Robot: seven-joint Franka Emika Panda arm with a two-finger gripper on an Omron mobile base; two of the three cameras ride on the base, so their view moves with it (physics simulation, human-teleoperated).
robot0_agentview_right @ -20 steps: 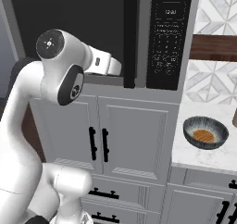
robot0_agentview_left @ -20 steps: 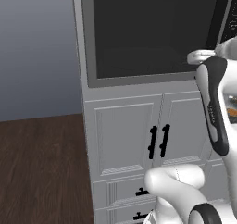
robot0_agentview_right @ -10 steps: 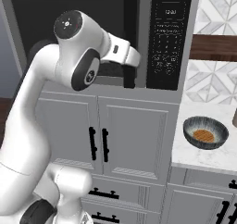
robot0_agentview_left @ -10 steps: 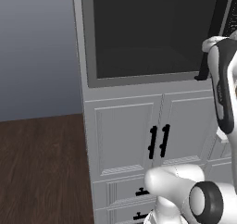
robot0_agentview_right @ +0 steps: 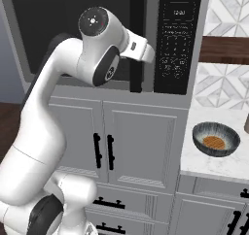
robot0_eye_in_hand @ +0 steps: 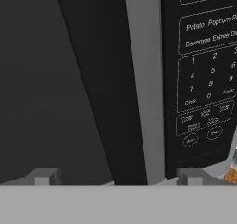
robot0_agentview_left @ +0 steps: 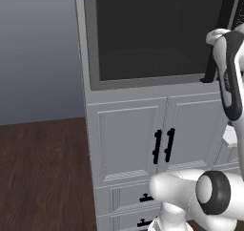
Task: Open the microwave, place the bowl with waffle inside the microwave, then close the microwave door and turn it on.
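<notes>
Counter right of microwave; fingers wide astride door handle.

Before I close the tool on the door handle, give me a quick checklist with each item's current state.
1. Microwave door shut, ready to be pulled: ok.
2. Tool open: ok.
3. Handle lined up between the tool's fingertips: ok in the hand view.
4. Handle deep enough between the fingers for a firm grip: cannot tell.
5. Bowl with waffle waiting on the counter, away from the door: ok.
</notes>
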